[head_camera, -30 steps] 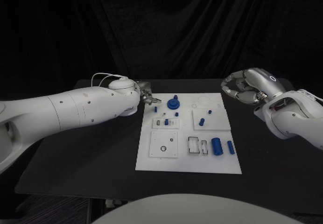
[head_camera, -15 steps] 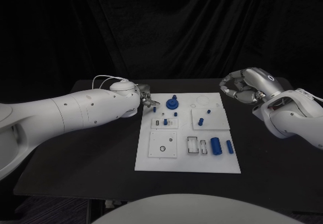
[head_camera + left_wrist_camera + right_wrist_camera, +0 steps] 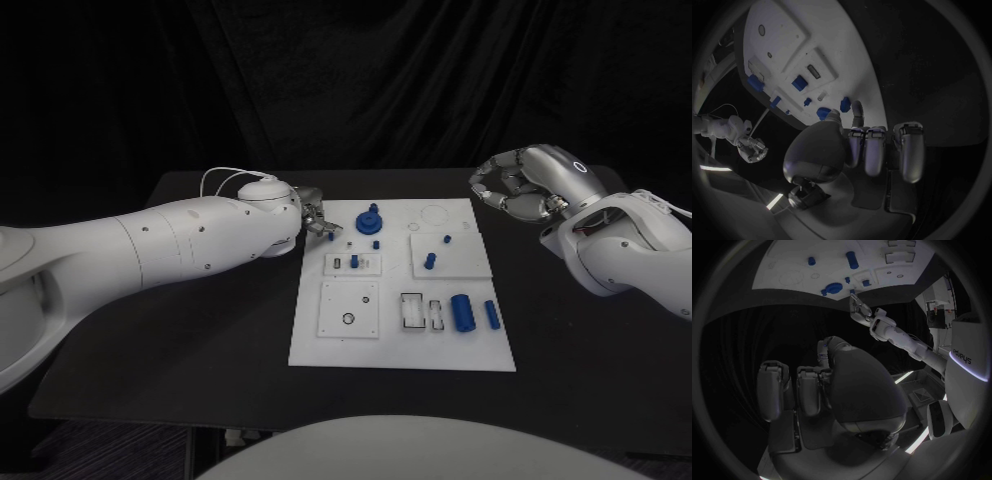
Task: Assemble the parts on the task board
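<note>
My left hand [image 3: 313,218] reaches the board's [image 3: 361,345] far left corner, grip indeterminate. My right hand [image 3: 519,185], fingers curled on nothing, hovers over the black table [image 3: 188,330].

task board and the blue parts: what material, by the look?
Task board: matte white, likely plastic; flat, no glare, crisp cut recesses. Blue parts, e.g. the large cylinder: uniformly blue with a dull sheen, probably moulded or printed plastic. Neither can be confirmed from the pictures.
</note>
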`<state>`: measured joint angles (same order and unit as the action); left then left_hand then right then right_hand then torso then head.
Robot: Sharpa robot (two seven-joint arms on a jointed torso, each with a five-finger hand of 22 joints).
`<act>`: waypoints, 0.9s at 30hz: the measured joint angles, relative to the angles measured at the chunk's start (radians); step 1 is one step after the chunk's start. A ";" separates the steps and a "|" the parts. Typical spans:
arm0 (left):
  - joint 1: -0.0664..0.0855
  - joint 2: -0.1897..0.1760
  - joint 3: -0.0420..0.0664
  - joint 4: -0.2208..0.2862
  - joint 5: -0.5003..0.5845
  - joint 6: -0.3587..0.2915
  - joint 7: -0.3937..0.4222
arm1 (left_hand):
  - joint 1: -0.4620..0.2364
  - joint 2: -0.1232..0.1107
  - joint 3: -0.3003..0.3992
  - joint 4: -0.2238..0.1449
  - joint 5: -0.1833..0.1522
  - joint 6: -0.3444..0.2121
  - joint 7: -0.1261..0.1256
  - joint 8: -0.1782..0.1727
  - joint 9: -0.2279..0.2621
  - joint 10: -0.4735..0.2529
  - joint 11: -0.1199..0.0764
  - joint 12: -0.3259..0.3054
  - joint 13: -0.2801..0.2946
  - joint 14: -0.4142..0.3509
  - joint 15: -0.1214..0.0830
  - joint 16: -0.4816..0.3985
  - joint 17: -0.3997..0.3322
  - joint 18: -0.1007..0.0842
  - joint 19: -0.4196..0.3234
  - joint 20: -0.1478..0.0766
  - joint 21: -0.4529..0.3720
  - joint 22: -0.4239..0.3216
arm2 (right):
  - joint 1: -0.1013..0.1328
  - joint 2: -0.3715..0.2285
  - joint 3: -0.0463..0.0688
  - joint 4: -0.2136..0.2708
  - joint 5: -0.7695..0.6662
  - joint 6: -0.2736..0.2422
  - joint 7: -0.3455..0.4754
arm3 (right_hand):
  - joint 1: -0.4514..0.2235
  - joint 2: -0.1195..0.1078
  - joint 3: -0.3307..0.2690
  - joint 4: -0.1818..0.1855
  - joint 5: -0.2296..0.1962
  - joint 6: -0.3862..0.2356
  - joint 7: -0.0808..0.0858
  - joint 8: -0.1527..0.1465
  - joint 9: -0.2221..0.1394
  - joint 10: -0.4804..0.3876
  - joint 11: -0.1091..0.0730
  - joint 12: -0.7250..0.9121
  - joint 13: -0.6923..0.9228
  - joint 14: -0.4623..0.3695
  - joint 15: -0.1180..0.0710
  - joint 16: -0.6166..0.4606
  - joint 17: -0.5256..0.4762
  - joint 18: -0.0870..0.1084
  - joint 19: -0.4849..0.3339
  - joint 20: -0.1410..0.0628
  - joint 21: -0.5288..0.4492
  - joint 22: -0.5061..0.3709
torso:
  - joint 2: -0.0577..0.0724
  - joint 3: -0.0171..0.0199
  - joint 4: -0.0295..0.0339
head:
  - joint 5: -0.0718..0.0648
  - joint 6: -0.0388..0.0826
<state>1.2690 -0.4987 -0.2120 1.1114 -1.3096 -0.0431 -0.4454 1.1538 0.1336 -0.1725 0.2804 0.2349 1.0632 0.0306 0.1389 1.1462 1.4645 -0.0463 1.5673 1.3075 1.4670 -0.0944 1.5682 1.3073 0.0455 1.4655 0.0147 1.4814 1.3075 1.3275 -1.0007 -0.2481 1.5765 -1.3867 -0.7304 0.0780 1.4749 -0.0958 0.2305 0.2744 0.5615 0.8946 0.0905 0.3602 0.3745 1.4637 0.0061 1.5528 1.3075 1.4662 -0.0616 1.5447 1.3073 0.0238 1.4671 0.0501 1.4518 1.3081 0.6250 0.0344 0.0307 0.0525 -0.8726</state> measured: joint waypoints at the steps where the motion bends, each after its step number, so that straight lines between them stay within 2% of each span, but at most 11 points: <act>1: -0.001 0.001 0.000 -0.001 0.000 0.000 0.001 | 0.000 0.000 0.001 0.001 0.005 0.000 0.000 0.000 -0.002 0.000 0.000 0.000 0.000 0.000 0.000 0.000 0.000 0.000 0.000 0.000 0.000 0.000 | 0.000 0.000 0.000 0.000 0.000 0.000 0.000 | 0.000 0.000 0.000 0.000 0.000 0.000 0.000 0.000 0.000 0.000 0.000 0.000 0.000 0.000 0.000 0.000 0.000 0.000 0.000 0.000 0.000 0.000 | 0.000 0.0000 0.0000 | 0.000 0.000; 5: -0.002 0.003 0.000 -0.002 0.000 0.000 0.005 | 0.004 0.004 0.004 -0.002 0.020 0.000 0.000 -0.006 -0.009 0.000 0.000 0.000 0.000 0.000 0.000 0.000 0.000 0.000 0.002 0.002 0.000 0.000 | -0.001 0.000 0.000 -0.001 0.000 0.000 0.000 | 0.000 0.000 0.000 0.000 0.000 0.000 0.000 0.000 0.000 0.000 0.000 0.000 0.000 0.000 0.000 0.000 0.000 0.000 0.000 0.000 0.000 0.000 | 0.000 0.0000 0.0000 | 0.000 0.000; 7: -0.002 0.003 0.000 -0.003 0.000 0.000 0.007 | 0.009 -0.001 0.005 0.000 0.027 0.003 0.003 -0.011 -0.011 0.000 0.000 0.000 0.000 0.000 0.000 0.000 0.000 0.000 0.004 0.004 0.000 0.000 | -0.001 0.000 0.000 -0.001 0.000 0.000 0.000 | 0.000 0.000 0.000 0.000 0.000 0.000 0.000 0.000 0.000 0.000 0.000 0.000 0.000 0.000 0.000 0.000 0.000 0.000 0.000 0.000 0.000 0.000 | 0.000 0.0000 0.0000 | 0.000 0.000; 20: -0.006 0.008 0.000 -0.006 -0.001 -0.003 0.021 | 0.042 -0.004 0.031 -0.002 0.105 0.004 0.004 -0.031 -0.031 0.003 0.003 0.001 0.001 0.000 0.000 0.000 0.000 0.000 0.000 0.007 -0.004 0.000 | -0.001 0.001 0.000 -0.001 0.000 0.000 0.000 | 0.000 0.000 0.000 0.000 0.000 0.000 0.000 0.000 0.000 0.000 0.000 0.000 0.000 0.000 0.000 0.000 0.000 0.000 0.000 0.000 0.000 0.000 | -0.001 0.0000 0.0000 | -0.002 0.000; 27: -0.008 0.013 0.000 -0.008 -0.001 -0.004 0.026 | 0.053 -0.005 0.041 -0.003 0.104 0.004 0.004 -0.037 -0.035 0.001 0.004 0.001 0.002 0.000 0.000 0.000 0.001 0.000 0.000 0.007 -0.004 0.000 | -0.001 0.002 0.000 -0.002 0.001 0.000 0.000 | 0.000 0.000 0.000 0.000 0.000 0.000 0.000 0.000 0.000 0.000 0.000 0.000 0.000 0.000 0.000 0.000 0.000 0.000 0.000 0.000 0.000 0.000 | -0.001 0.0002 0.0000 | -0.003 0.000</act>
<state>1.2614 -0.4858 -0.2118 1.1030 -1.3104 -0.0469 -0.4195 1.2065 0.1284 -0.1314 0.2770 0.3392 1.0668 0.0342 0.1023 1.1115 1.4655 -0.0419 1.5686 1.3100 1.4669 -0.0944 1.5682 1.3081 0.0454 1.4655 0.0219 1.4777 1.3074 1.3263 -0.9990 -0.2481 1.5743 -1.3862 -0.7303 0.0776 1.4749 -0.0958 0.2305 0.2745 0.5614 0.8946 0.0905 0.3602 0.3746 1.4637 0.0060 1.5528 1.3074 1.4662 -0.0616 1.5446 1.3073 0.0237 1.4670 0.0501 1.4518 1.3078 0.6241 0.0346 0.0307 0.0493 -0.8726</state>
